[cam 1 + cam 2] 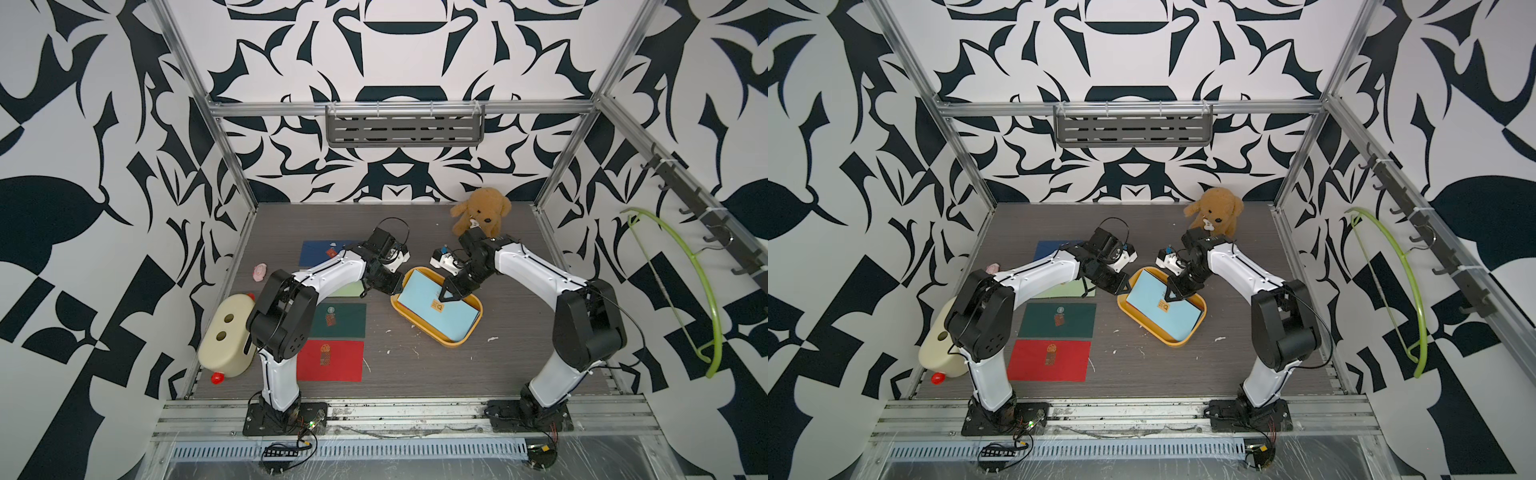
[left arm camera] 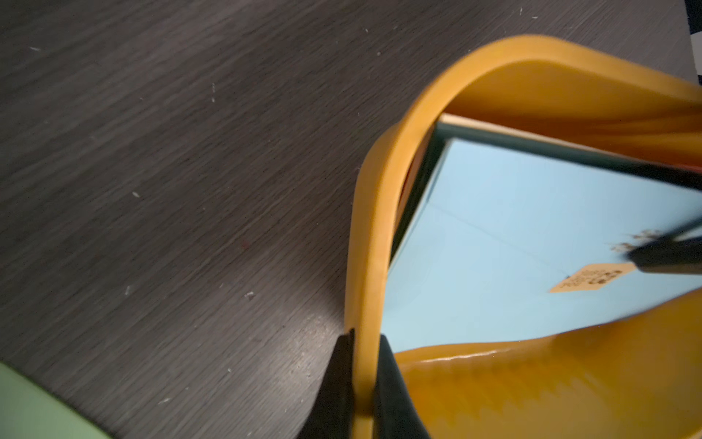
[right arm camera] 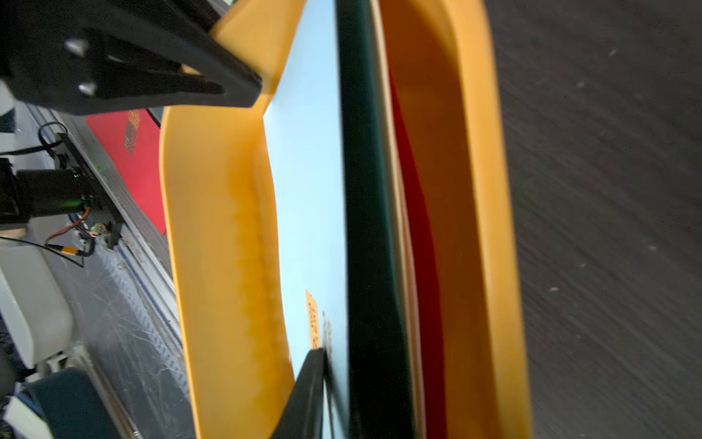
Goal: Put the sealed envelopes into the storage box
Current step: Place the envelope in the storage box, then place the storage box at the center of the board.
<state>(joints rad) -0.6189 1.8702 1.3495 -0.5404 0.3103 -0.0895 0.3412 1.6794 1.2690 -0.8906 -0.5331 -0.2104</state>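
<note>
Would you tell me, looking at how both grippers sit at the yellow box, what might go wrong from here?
1. The left gripper pinches the rim of the storage box, and the rim looks bent. A pull could drag or tip the box and shift its contents.
2. The right gripper sits right by the sticker on the light blue envelope, which lies loose on top. Withdrawing might snag it and drag it over the rim.

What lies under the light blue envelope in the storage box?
In the storage box, edges of a dark green envelope and a red envelope show beneath it. Deeper layers are covered.
</note>
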